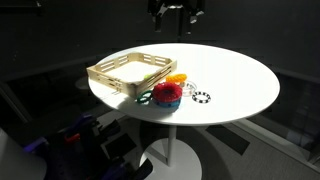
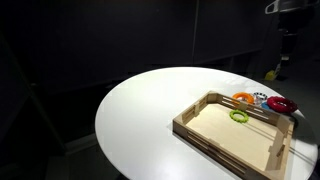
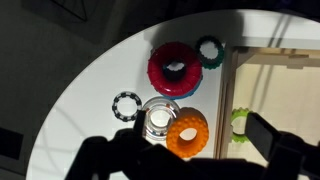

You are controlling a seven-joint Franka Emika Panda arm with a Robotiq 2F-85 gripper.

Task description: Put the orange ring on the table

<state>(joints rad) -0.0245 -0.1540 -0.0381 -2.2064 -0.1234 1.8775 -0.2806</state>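
The orange ring lies on the white table right beside the wooden tray's rail, its edge over a clear ring. It shows in both exterior views. My gripper is open and empty, high above the ring, with one finger on either side of it in the wrist view. In an exterior view the gripper hangs well above the table. A red ring lies just beyond the orange one.
The slatted wooden tray holds a thin light green ring. A black-and-white ring and a dark green ring lie on the table near the red ring.
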